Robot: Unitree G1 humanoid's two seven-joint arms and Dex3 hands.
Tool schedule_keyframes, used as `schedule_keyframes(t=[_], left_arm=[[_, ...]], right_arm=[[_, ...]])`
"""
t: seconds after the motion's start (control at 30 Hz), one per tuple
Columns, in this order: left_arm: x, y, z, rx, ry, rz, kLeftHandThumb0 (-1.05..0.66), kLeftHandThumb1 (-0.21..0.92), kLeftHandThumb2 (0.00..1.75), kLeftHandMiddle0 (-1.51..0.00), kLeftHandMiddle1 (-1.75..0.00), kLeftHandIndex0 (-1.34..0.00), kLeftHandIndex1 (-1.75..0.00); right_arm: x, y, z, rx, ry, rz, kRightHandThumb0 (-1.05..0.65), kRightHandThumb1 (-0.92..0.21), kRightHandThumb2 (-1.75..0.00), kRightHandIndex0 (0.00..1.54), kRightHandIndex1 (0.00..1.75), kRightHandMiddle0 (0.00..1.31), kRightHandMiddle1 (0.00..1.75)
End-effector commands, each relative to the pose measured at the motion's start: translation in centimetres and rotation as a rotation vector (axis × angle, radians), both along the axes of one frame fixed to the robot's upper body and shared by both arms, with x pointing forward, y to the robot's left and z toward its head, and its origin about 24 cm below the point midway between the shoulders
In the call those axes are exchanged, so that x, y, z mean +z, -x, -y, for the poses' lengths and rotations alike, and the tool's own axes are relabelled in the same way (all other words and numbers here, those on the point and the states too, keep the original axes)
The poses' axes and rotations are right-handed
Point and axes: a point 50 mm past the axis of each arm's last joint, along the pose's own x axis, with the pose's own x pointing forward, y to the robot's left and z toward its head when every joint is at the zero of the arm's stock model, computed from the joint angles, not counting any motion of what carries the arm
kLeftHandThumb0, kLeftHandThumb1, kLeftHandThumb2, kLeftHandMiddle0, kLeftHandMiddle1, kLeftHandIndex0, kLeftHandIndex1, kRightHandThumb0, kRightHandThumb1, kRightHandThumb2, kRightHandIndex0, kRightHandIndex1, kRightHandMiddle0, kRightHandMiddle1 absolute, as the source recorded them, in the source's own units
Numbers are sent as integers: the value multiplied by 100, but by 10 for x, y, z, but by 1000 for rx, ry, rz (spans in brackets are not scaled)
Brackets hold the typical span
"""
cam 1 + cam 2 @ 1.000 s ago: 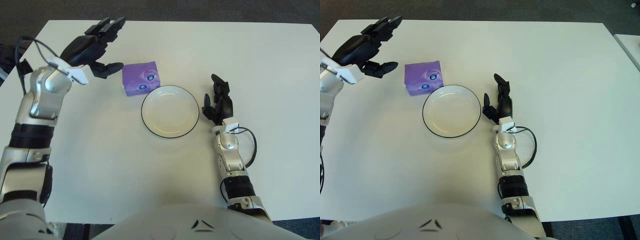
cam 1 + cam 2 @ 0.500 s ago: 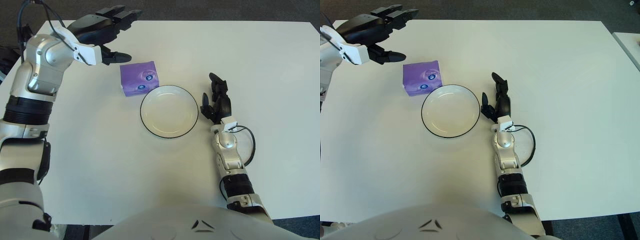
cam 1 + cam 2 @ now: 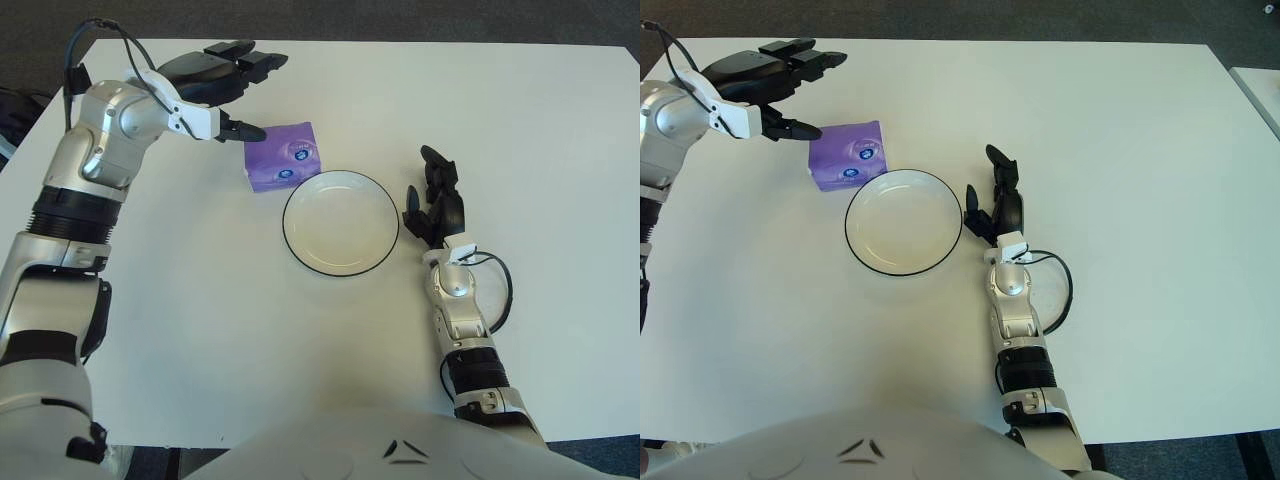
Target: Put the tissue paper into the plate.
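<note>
Just beside the left robot hand (image 3: 215,85), on its plate-ward side, lies one purple tissue paper pack (image 3: 281,156) on the white bench (image 3: 560,130); it is the only pack in sight. One plate (image 3: 340,222), white with a dark rim, sits between the two robot hands, and its far-left edge meets or slightly overlaps the pack's near corner. Nothing lies in the plate, so the tissue paper is still outside it, flat on the bench. Two robot hands show. The left robot hand hovers above the bench with its fingers (image 3: 250,58) spread and stretched forward past the far side of the pack, while its thumb (image 3: 243,130) points at the pack's left edge, close to it; whether the thumb touches the pack cannot be told. It grips nothing. The right robot hand (image 3: 438,205) rests on the bench just to the right of the plate, fingers loosely extended and holding nothing, apart from the plate's rim. Compared with a second ago, the left robot hand has shifted only slightly beside the pack, its thumb still near the pack; the pack, the plate and the right robot hand lie as they did.
</note>
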Motion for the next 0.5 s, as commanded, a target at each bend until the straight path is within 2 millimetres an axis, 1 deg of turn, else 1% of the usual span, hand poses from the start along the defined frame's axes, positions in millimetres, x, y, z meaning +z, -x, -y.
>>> schedule_keyframes(t=[0.0, 0.13, 0.4, 0.47], left_arm=[[-1, -6, 6, -17, -36, 9, -98, 92, 41, -4, 0, 0, -41], [-6, -10, 7, -28, -58, -6, -100, 92, 40, -4, 0, 0, -47], [-18, -14, 11, -57, -123, -44, -104, 92, 43, -2, 0, 0, -43], [-26, -18, 11, -54, -149, -67, -104, 92, 44, -1, 0, 0, -44]], right_arm=[[-39, 14, 6, -22, -4, -202, -64, -92, -73, 26, 14, 0, 62], [-40, 13, 6, -27, -2, -206, -63, -92, -72, 27, 14, 0, 64], [-41, 12, 7, -34, 6, -217, -63, -92, -71, 28, 15, 0, 65], [-41, 11, 7, -32, 8, -219, -64, -92, -71, 28, 15, 0, 65]])
